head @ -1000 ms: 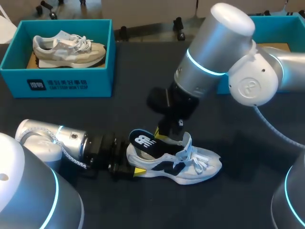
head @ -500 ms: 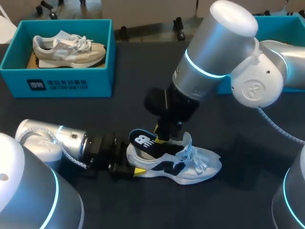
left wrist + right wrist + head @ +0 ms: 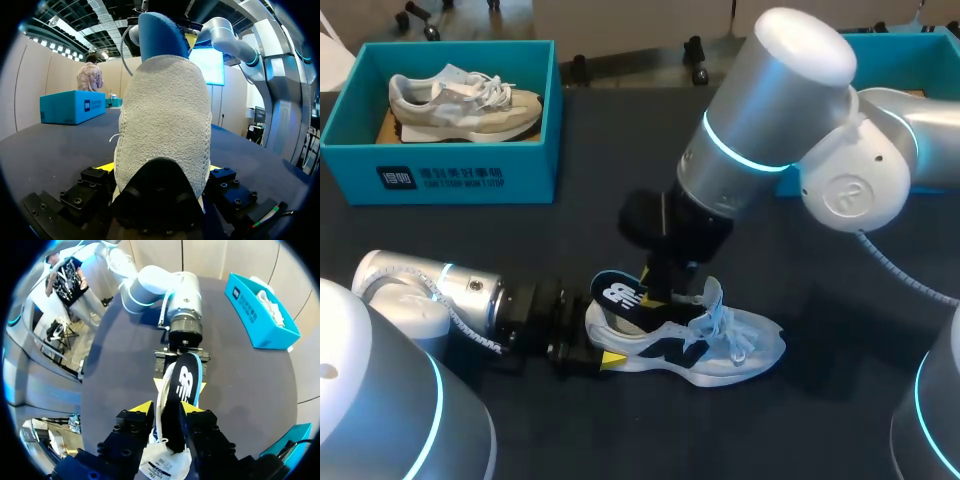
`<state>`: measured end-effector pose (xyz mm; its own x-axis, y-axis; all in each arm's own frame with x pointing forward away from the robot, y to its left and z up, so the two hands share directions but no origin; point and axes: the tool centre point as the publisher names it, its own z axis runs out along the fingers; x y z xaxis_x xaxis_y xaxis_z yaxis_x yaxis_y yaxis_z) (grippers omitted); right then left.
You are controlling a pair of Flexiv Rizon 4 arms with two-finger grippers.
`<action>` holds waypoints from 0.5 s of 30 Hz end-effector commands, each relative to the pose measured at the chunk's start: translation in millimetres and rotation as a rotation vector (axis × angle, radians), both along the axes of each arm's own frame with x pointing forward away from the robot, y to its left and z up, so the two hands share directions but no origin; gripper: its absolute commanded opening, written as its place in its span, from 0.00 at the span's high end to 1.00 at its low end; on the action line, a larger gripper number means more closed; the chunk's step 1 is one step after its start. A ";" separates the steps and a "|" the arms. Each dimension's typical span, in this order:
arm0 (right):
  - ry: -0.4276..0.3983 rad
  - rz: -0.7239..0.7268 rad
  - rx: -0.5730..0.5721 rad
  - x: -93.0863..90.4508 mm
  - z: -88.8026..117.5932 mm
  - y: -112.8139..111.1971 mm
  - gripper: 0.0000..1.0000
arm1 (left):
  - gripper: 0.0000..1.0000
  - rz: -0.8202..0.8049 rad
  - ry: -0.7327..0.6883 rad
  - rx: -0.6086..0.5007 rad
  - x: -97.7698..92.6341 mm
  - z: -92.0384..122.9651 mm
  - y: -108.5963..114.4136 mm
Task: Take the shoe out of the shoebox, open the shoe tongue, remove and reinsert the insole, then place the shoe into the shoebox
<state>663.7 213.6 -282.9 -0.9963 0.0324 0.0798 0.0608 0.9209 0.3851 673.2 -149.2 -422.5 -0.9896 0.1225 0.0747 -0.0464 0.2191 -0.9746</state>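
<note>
Shoe [image 3: 720, 345], lower centre: left gripper [image 3: 598, 348] clamps heel, right gripper [image 3: 167, 409] pinches insole [image 3: 620, 297]. Upper-left shoebox [image 3: 440, 175] holds one other shoe [image 3: 460, 100]; second shoebox [image 3: 920, 42] upper right.

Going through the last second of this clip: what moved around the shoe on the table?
The right pincer, shut on the insole, shifted slightly toward the heel of the shoe as its arm swung that way. Unchanged: the insole sticks up from the shoe, and the left pincer clamps the heel.
</note>
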 end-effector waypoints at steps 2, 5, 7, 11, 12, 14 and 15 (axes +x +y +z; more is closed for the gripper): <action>0.003 -0.031 -0.014 1.9 -17.4 6.0 0.65 | 1.00 0.000 0.000 0.002 0.0 0.1 0.9; -0.010 -0.053 -0.025 3.1 -20.0 5.8 0.65 | 1.00 0.000 0.000 0.002 0.0 0.1 0.9; -0.020 -0.054 -0.020 3.8 -20.3 6.5 0.65 | 1.00 0.000 0.000 0.002 0.0 0.1 0.9; -0.026 -0.060 -0.029 6.0 -22.4 8.2 0.65 | 1.00 0.000 0.000 0.002 0.0 0.1 0.9; -0.026 -0.064 -0.032 7.1 -24.3 8.2 0.65 | 1.00 0.000 0.000 0.002 0.0 0.1 0.9; -0.027 -0.066 -0.026 8.2 -27.3 8.6 0.66 | 1.00 0.000 0.000 0.002 0.0 0.1 0.9; -0.025 -0.069 -0.028 8.8 -29.2 8.9 0.67 | 1.00 0.000 0.000 0.002 0.0 0.1 0.9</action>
